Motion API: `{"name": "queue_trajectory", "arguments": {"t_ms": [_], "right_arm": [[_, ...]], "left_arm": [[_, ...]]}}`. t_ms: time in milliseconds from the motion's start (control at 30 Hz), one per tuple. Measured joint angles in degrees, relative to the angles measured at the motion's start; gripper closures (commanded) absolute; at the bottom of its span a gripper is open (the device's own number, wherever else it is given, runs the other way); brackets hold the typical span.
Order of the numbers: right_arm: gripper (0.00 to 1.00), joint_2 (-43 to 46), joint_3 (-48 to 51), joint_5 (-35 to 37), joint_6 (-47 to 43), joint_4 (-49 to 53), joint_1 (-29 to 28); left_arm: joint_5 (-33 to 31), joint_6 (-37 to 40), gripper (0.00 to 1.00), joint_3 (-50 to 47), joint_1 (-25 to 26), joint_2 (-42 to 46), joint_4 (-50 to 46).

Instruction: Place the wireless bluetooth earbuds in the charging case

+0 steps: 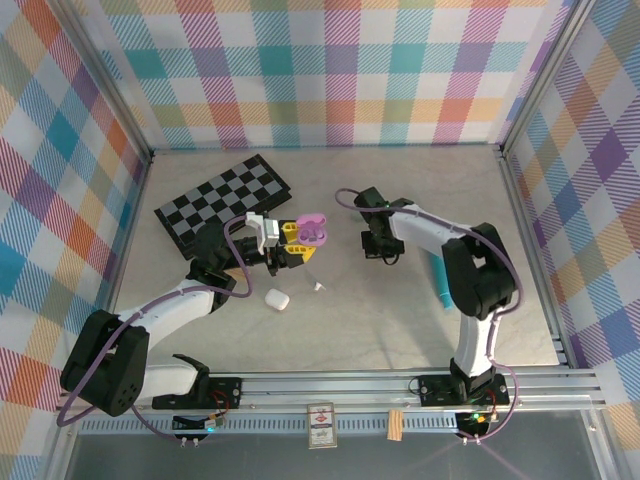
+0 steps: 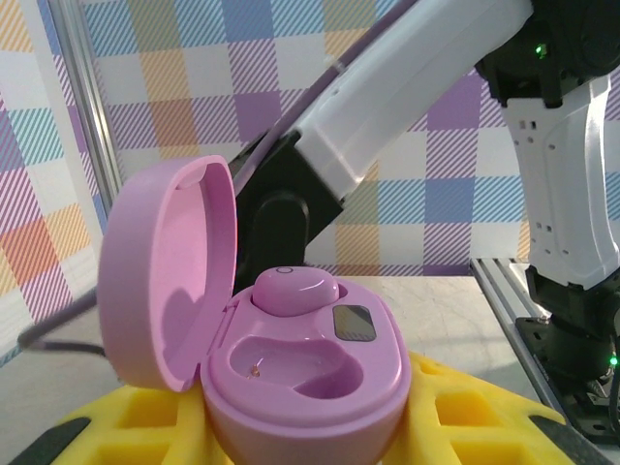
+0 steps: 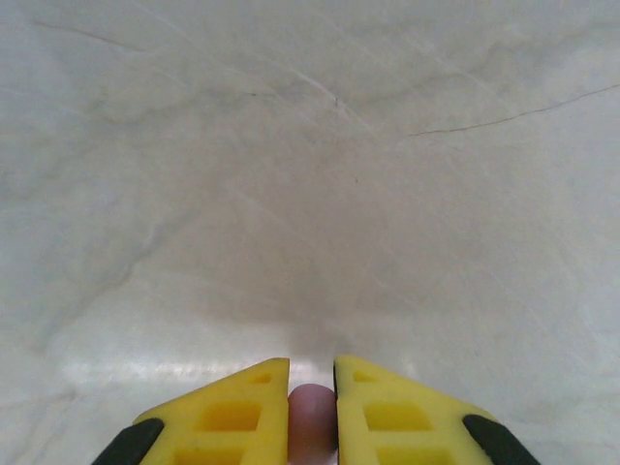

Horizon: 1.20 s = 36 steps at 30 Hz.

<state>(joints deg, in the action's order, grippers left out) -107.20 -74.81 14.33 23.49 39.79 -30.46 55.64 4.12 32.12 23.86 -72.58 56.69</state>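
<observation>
Top external view, left to right: a chessboard [image 1: 225, 200] lies at the back left. Your left gripper [image 1: 296, 243] is clamped on the open purple case [image 1: 312, 231] near the table's middle. On the table in front of it sit a white case [image 1: 277, 298] and a tiny white bud [image 1: 319, 287]. Your right gripper [image 1: 378, 247] hangs to the right of the purple case, near it but apart. A teal pen [image 1: 438, 282] lies further right.

Left wrist view: the lid [image 2: 165, 281] stands open on the left. A seated bud [image 2: 295, 289] fills the far well. The near well [image 2: 291, 363] is empty, and its long axis runs side to side.

Right wrist view: the yellow fingers [image 3: 242, 407] are almost together, pinching the held bud [image 3: 312, 415], small and purple, above bare table.

The case lies to the left of your right gripper. The empty well looks to be on the case's left-arm side, so the held bud likely has to pass over the seated bud before going down.
</observation>
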Motion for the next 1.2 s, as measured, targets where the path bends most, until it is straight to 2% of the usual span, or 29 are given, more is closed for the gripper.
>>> {"name": "queue_trajectory", "arguments": {"t_ms": [267, 433, 600, 900, 1200], "right_arm": [[0.83, 18.4, 4.6, -6.1, 1.5, -4.9, 0.0], [0.83, 28.8, 6.1, -12.3, 2.7, -9.1, 0.0], [0.83, 35.5, 6.5, -20.6, 3.8, -14.0, 0.0], [0.84, 39.3, 6.6, -29.5, 5.6, -21.3, -3.6], [0.84, 35.4, 6.4, -31.6, 7.2, -26.6, -8.9]], "left_arm": [[-1.8, 1.6, 0.70, 0.0, 0.4, -0.1, -1.5], [-5.3, 3.1, 0.70, 1.2, 1.7, -2.1, -1.5], [-10.6, 4.3, 0.70, 1.9, 3.2, -4.0, -1.0], [-15.2, 5.4, 0.70, 3.0, 5.3, -6.7, -0.6], [-16.3, 6.1, 0.70, 3.8, 6.2, -8.0, -0.4]]}}
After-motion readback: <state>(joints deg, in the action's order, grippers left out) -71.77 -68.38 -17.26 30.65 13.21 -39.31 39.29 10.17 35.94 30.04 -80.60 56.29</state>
